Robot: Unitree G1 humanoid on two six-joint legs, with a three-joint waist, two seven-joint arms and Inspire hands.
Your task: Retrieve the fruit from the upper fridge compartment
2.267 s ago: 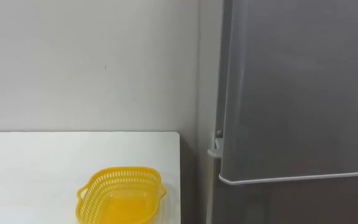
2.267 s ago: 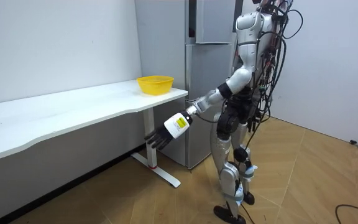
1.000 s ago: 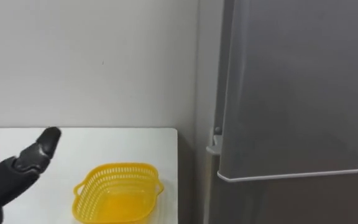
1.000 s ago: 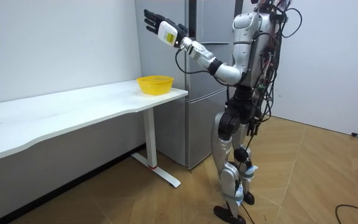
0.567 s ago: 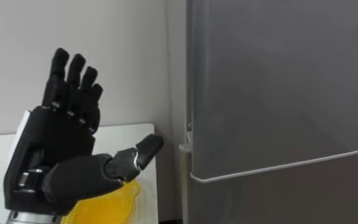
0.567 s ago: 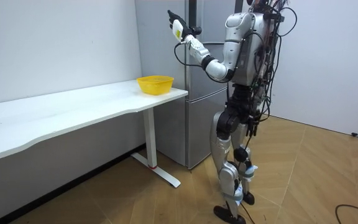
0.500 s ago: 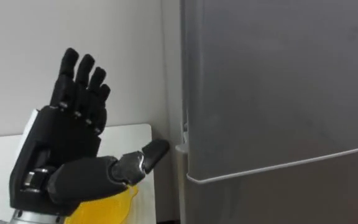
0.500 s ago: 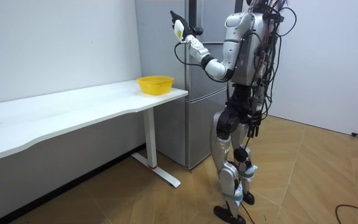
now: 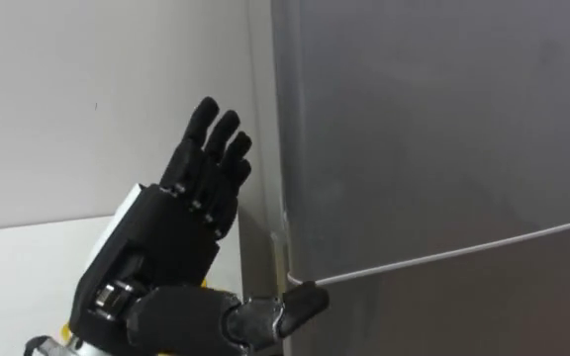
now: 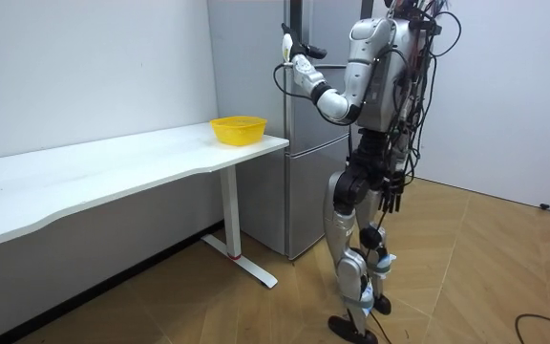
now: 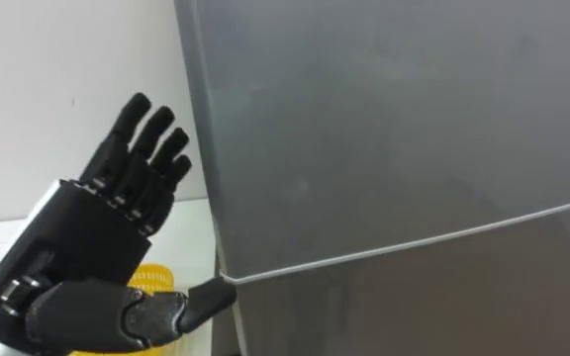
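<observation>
Right in front of my face, my left hand (image 9: 156,262) is raised with its thumb side toward me, open and empty: the fingers (image 9: 211,148) stand straight up, close together, and the thumb (image 9: 300,300) sticks out sideways to the right. Nothing is held in it.

Just under the hand a strip of the yellow basket (image 11: 152,276) peeks out. It sits on the white table (image 9: 18,287), which runs off to my left.

Immediately to the right of my hand stands the grey fridge (image 9: 443,129). Its upper door (image 11: 394,119) is slightly ajar, but whatever is kept behind it is hidden from me. A pale seam (image 9: 463,248) slants across the front, dividing that door from the lower door (image 9: 483,307). My thumb's tip points at the left end of this seam, at the door's left edge. Whether it touches the edge or stops just short, I cannot tell. My fingers are beside the door's left edge, not on its face.

Behind my hand is the plain white wall (image 9: 67,99).

In the room view I stand upright on the wooden floor (image 10: 466,277), close before the fridge, left arm lifted to the upper door, with the table and basket on the room view's left.
</observation>
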